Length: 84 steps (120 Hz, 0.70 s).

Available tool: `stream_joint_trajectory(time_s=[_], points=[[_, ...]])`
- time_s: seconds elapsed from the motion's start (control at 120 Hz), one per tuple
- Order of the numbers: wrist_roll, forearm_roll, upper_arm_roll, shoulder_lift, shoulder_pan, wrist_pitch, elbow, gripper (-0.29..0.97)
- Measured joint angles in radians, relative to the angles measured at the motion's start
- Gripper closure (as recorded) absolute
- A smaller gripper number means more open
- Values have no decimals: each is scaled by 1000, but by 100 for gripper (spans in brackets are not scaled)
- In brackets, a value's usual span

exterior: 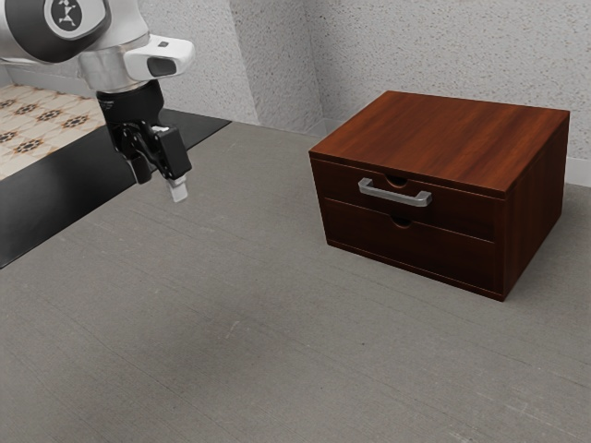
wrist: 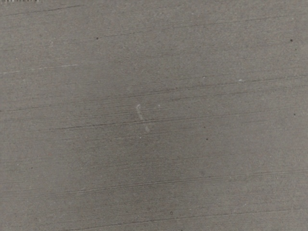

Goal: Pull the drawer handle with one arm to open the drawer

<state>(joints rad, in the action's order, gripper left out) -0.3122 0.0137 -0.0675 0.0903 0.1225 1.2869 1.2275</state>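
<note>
In the exterior view a dark red-brown wooden cabinet [exterior: 443,185] stands on the grey floor at the right, with two drawers in its front. The upper drawer [exterior: 406,196] carries a grey metal bar handle [exterior: 394,193] and sits flush with the cabinet front. The lower drawer [exterior: 406,242] has just a small notch. My gripper [exterior: 159,183] hangs in the air at the upper left, far from the handle, pointing down. Its fingers [exterior: 177,190] stand apart with nothing between them. The wrist view looks straight down on bare grey floor [wrist: 154,115].
A black mat [exterior: 65,185] and a patterned tiled patch [exterior: 37,120] lie at the exterior view's left. A rough plaster wall [exterior: 277,55] runs behind the cabinet. Grey floor [exterior: 259,323] stretches between my gripper and the cabinet.
</note>
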Motion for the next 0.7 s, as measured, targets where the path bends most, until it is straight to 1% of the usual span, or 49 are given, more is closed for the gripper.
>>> stream_joint_trajectory(time_s=[0.142,0.175,0.242,0.308,0.425,0.7], points=[[-3,0,0,-1,0,-1,-4,0],[-3,0,0,-11,-1,-10,-57,0],[-3,-1,7,-63,-2,-28,-211,0],[-4,-2,26,-109,4,-41,-267,0],[6,-1,49,-115,1,-38,-281,0],[29,14,20,-89,-70,-7,-272,0]])
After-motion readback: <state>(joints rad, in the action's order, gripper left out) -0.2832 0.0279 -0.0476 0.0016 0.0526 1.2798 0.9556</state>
